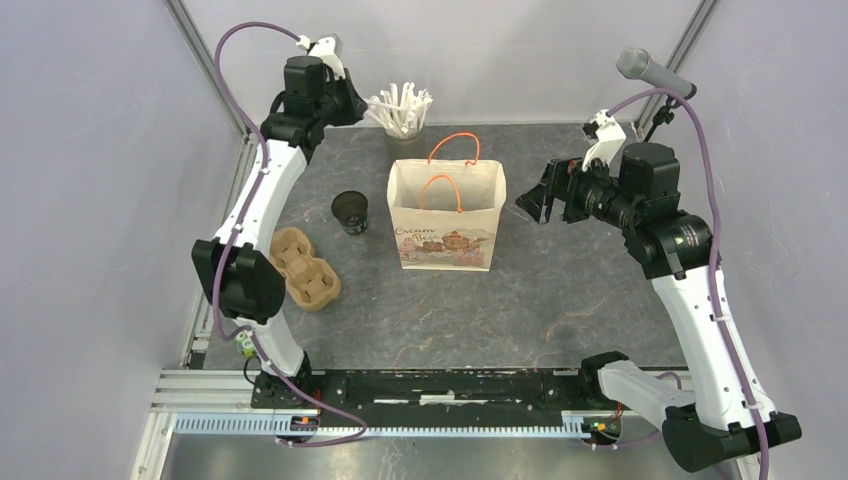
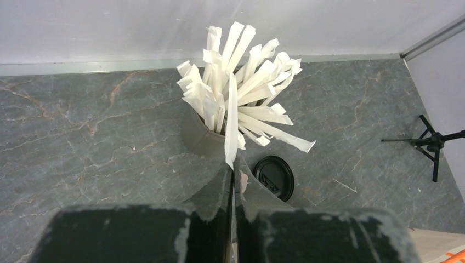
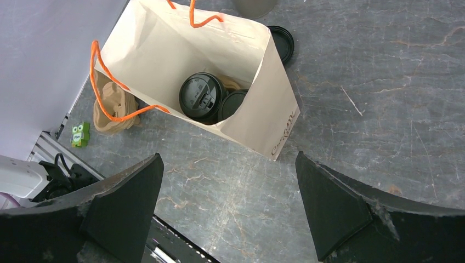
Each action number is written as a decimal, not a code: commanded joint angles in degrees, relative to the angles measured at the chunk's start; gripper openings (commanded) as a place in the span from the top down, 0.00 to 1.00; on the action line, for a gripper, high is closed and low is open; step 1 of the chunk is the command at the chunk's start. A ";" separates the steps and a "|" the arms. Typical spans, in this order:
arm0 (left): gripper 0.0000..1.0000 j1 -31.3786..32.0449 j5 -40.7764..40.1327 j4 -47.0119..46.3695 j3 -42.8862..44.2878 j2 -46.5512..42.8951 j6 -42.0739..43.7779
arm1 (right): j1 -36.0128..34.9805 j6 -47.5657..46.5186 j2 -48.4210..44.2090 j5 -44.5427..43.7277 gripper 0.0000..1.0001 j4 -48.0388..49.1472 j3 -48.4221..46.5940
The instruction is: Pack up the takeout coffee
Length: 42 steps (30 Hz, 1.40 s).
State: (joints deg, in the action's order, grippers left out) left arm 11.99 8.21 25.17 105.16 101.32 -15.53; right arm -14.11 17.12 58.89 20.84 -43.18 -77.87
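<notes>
A lidless black cup (image 1: 350, 212) stands on the table left of the paper bag (image 1: 447, 215). Two lidded black cups (image 3: 202, 97) (image 3: 233, 104) stand inside the bag (image 3: 137, 38), on a brown carrier. A loose black lid (image 2: 274, 177) lies on the table beside the grey straw cup (image 2: 200, 137); it also shows in the right wrist view (image 3: 282, 43). My left gripper (image 2: 233, 170) is at the back by the straw cup (image 1: 405, 125), shut on a white wrapped straw (image 2: 231, 115). My right gripper (image 3: 227, 159) is open and empty, held above the table right of the bag (image 1: 530, 203).
A brown pulp carrier lies at the left, also seen past the bag in the right wrist view (image 3: 112, 107). The bag has orange handles (image 1: 455, 145). Walls enclose the back and sides. A microphone on a stand (image 1: 655, 72) is at the back right.
</notes>
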 commanded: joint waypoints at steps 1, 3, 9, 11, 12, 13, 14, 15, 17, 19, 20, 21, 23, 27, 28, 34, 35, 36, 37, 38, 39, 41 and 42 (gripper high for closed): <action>0.89 0.10 1.74 -0.38 3.44 2.43 2.91 | 0.20 -0.16 -1.47 -0.62 0.03 0.09 0.16; 0.88 0.14 1.90 -0.55 3.89 3.44 3.47 | 0.14 -0.03 -1.71 -0.77 0.03 -0.06 0.26; 0.88 0.47 1.44 -1.03 4.96 5.86 4.18 | 0.13 0.02 -1.99 -0.82 0.03 -0.40 0.32; 0.87 0.56 2.36 -1.96 4.72 6.66 4.48 | 0.18 0.11 -2.14 -0.89 0.03 -0.48 0.50; 0.87 0.59 2.97 -2.36 4.70 7.06 4.39 | 0.15 0.15 -2.09 -0.86 0.03 -0.49 0.52; 0.87 0.65 3.41 -2.70 4.76 7.35 4.10 | 0.17 0.11 -2.04 -0.82 0.03 -0.52 0.52; 0.85 0.75 3.55 -2.76 4.91 7.48 3.90 | 0.18 0.12 -1.99 -0.75 0.02 -0.61 0.37; 0.82 0.84 3.61 -2.77 5.05 7.49 3.68 | 0.14 0.03 -1.94 -0.78 0.03 -0.74 0.28; 0.78 1.08 3.52 -2.84 4.99 7.25 3.75 | 0.17 0.01 -2.05 -0.81 0.03 -0.85 0.14; 0.74 1.19 3.53 -2.76 4.71 6.97 4.09 | 0.13 0.03 -2.04 -0.86 0.03 -0.85 0.17; 0.74 1.20 3.56 -2.76 4.50 6.75 4.38 | 0.15 -0.05 -2.03 -0.88 0.03 -0.94 0.16; 0.75 1.20 3.62 -2.76 4.29 6.57 4.65 | 0.14 -0.06 -2.02 -0.86 0.03 -0.90 0.17; 0.75 1.20 3.51 -2.71 3.75 6.07 5.01 | 0.14 0.08 -1.89 -0.88 0.03 -0.81 0.17; 0.92 1.20 3.84 -2.51 2.95 5.41 5.84 | 0.15 0.09 -1.85 -0.71 0.03 -0.68 0.16; 0.94 1.20 3.83 -2.36 2.94 5.38 6.01 | 0.15 0.13 -1.76 -0.64 0.03 -0.63 0.16; 0.79 1.20 3.23 -1.30 3.65 4.77 6.42 | 0.14 0.51 -1.76 -0.49 0.03 -0.39 0.30; 0.85 1.20 3.30 -1.11 3.64 4.69 6.68 | 0.18 0.52 -1.75 -0.50 0.03 -0.31 0.37; 0.88 1.24 3.31 -0.87 3.64 4.67 6.82 | 0.18 0.56 -1.78 -0.42 0.02 -0.22 0.46; 0.88 1.20 3.42 -0.68 3.64 4.67 6.87 | 0.20 0.69 -1.85 -0.40 0.03 -0.20 0.52; 0.88 1.21 3.41 -0.48 3.56 4.57 6.85 | 0.16 0.71 -1.85 -0.42 0.03 -0.08 0.59; 0.85 1.20 3.35 -0.26 3.49 4.42 6.83 | 0.13 0.79 -1.87 -0.44 0.03 -0.10 0.68; 0.75 1.20 3.27 0.12 3.27 4.09 6.83 | 0.19 0.91 -2.01 -0.36 0.03 0.20 1.02; 0.73 1.20 3.14 0.34 3.13 3.86 6.98 | 0.16 0.92 -2.04 -0.35 0.03 0.29 1.20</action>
State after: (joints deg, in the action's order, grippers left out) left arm 12.99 10.76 25.21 107.31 108.71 -10.76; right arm -14.11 17.34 57.69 20.47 -44.77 -77.62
